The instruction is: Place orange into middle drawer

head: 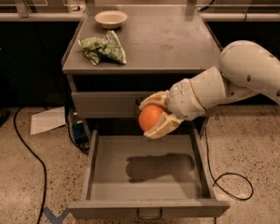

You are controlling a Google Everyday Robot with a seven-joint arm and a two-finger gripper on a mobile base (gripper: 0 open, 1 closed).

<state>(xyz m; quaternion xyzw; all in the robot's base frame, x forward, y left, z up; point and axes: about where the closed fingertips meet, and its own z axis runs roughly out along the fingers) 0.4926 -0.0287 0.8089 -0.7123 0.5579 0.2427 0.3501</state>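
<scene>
The orange (150, 117) is a smooth round fruit held between the cream fingers of my gripper (155, 116). The gripper hangs in front of the shut upper drawer front and above the back of the open middle drawer (99, 164). That drawer is a wide shallow grey box pulled out toward the camera, with a small loop handle (149, 214) on its front panel. Its floor holds only the arm's shadow. My white arm (242, 76) reaches in from the right.
On the cabinet top (177, 41) lie a green-and-white snack bag (103, 49) and a pale cream bowl (111, 18). A sheet of paper (47, 120) and black cables (28, 153) lie on the speckled floor to the left. Another cable (228, 176) loops on the right.
</scene>
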